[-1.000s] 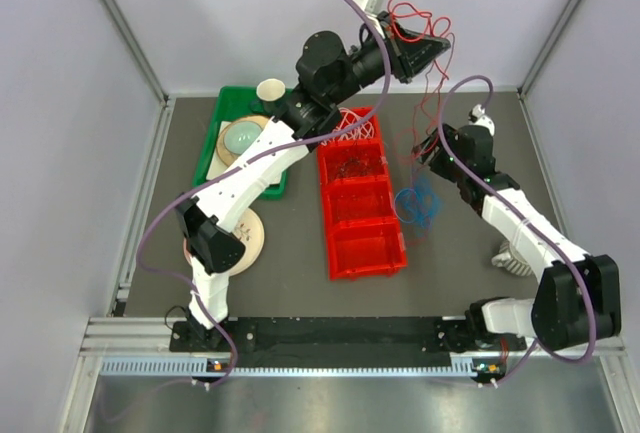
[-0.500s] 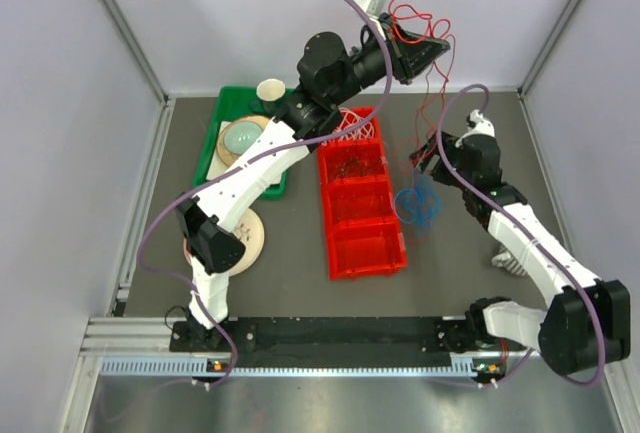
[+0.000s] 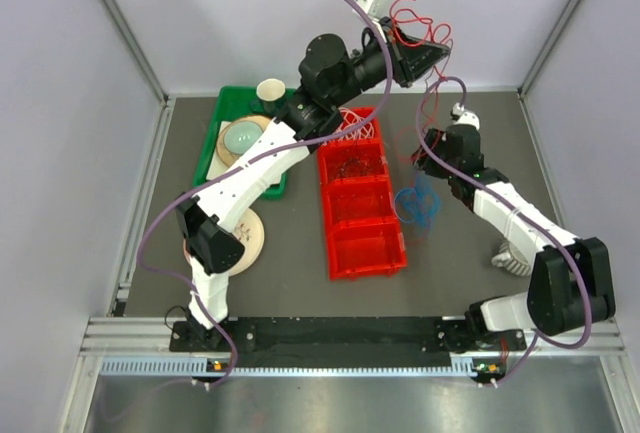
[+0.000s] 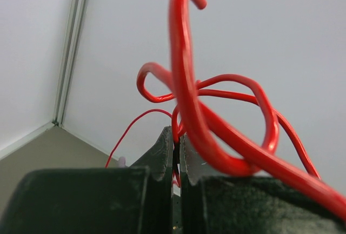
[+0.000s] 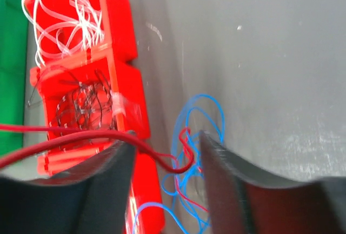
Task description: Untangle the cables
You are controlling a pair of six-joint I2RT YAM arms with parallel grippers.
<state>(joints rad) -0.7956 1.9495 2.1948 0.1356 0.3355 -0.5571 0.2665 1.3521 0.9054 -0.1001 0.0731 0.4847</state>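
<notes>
With left jaws clenched on red cables point(image 4: 183, 72) up high, right jaws apart around one red strand point(image 5: 158, 156): close softly; pull slowly off the blue cables point(image 3: 418, 205); no yanking.

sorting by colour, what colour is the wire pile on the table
The wire pile is mostly blue, clearest in the right wrist view.

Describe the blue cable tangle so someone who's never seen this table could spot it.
Find the long red bin in the middle of the dark table. Just off its right side, on the tabletop, lies a tangle of blue cables. The white cables and black cables sit inside the bin, and the red cables hang in the air.
</notes>
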